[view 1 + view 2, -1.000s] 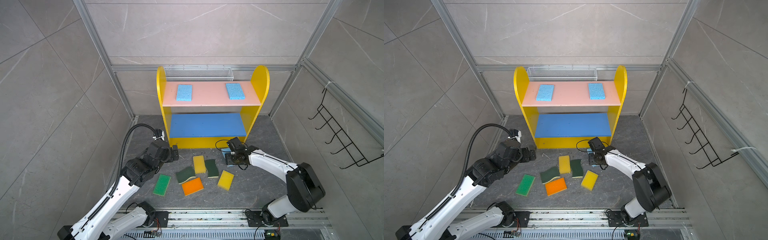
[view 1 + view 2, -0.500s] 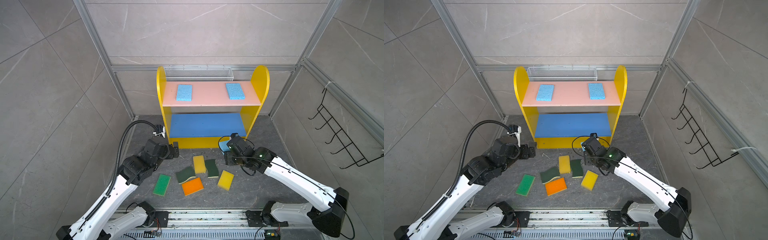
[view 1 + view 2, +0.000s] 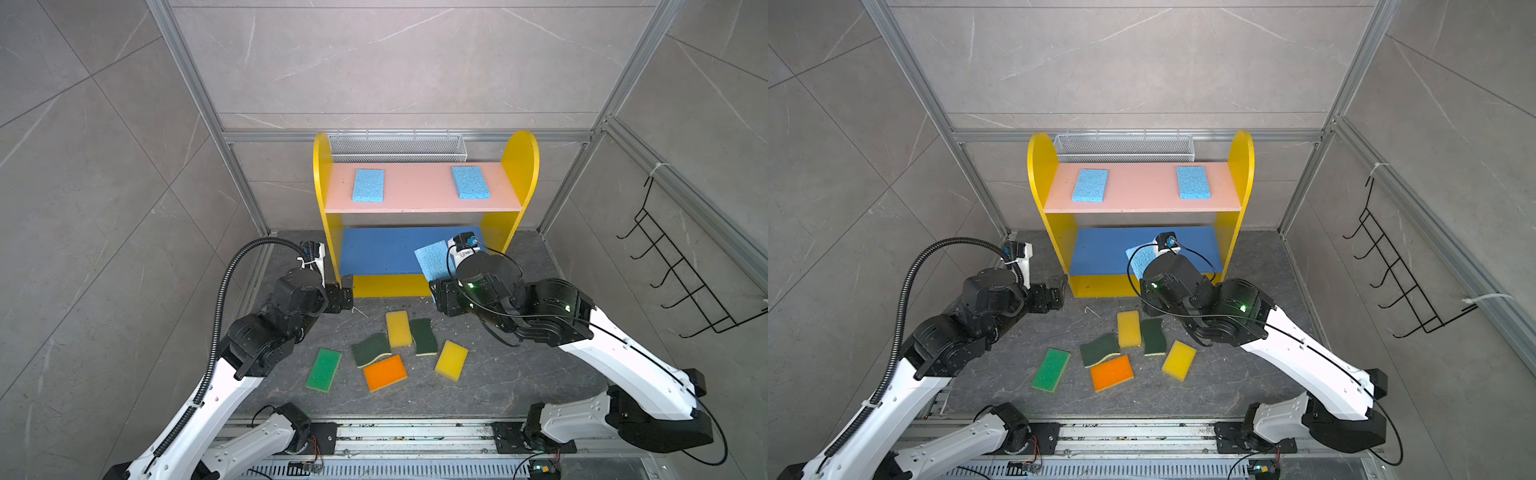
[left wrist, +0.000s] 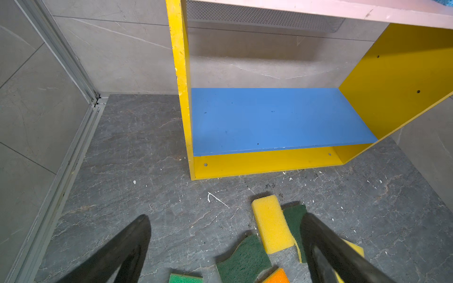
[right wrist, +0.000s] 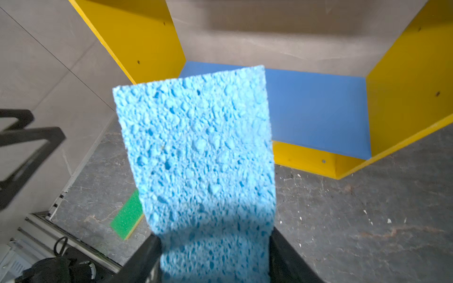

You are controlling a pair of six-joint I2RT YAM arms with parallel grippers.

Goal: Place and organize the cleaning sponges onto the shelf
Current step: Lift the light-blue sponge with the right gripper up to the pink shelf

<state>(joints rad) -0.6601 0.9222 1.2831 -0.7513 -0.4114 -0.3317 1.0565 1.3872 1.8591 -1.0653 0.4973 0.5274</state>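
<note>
the right claw (image 5: 214, 242) is clamped on one end of a blue sponge (image 3: 432, 259), mid-frame in a top view, just before the blue board (image 3: 374, 253). its long axis runs out from the jaws, free end aimed at the shelf (image 3: 517, 166) (broad face turned up). next, i'd say, it wants carrying in and laying flat; the left claw (image 4: 225, 219) hangs open, empty.

In both top views the right arm's wrist covers the near end of the light blue sponge (image 3: 432, 259) (image 3: 1138, 259). In the right wrist view the fingers (image 5: 147, 259) of the right gripper (image 5: 214, 235) and the sponge's gripped end run off the picture's edge. That sponge also hides half of the bright green sponge (image 5: 127, 218). In the left wrist view the orange sponge (image 4: 275, 276) is cut by the edge. There, a finger (image 4: 326, 252) of the left gripper (image 4: 225, 215) covers most of one yellow sponge (image 4: 353, 247).
</note>
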